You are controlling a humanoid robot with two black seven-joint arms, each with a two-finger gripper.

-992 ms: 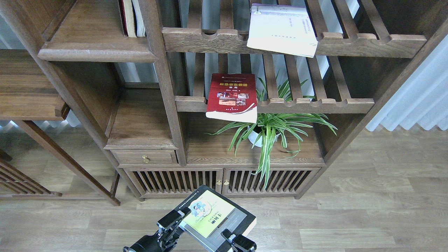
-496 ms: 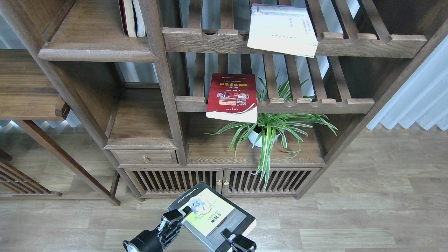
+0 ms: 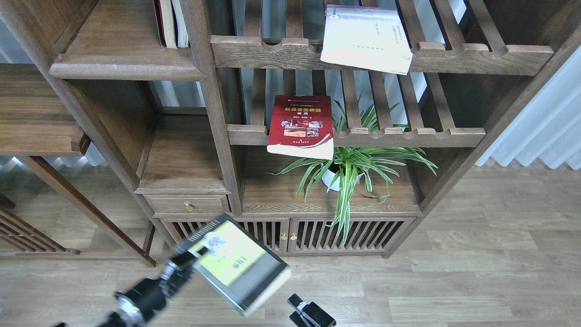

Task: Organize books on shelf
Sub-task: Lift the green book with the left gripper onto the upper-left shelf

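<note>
Left fingers (image 3: 188, 260): clenched on the near-left edge of the black-grey book (image 3: 233, 263), at the far end of the left arm (image 3: 136, 299) rising from the lower left; blurred by motion.

Black-grey book: lime-green cover panel facing up, held tilted in the air over the wooden floor (image 3: 454, 281), in front of the slatted cabinet doors (image 3: 290, 234). It touches no shelf.

Right fingers (image 3: 311, 313): low at the bottom edge, just right of the held book and apart from it, nothing between them; whether parted or closed cannot be told from this angle.

Red book (image 3: 299, 125): yellow title and photos, lying flat on the lower slatted rack (image 3: 408, 136), its near edge overhanging the notched front rail.

Potted plant (image 3: 347, 170): white pot, long striped green leaves, standing on the cabinet top below the red book; leaves reach up through the rack and down over the doors.

White-lavender book (image 3: 365, 38): lying flat on the upper slatted rack (image 3: 476, 56), overhanging its front rail.

Shelf (image 3: 122, 59): solid dark-brown board with rounded front edge, upper left of the bookcase. Thin upright books (image 3: 171, 22) stand at its right end against the post; the rest of the board is bare.

Small drawer (image 3: 188, 204): brass knob, below the left compartment.
</note>
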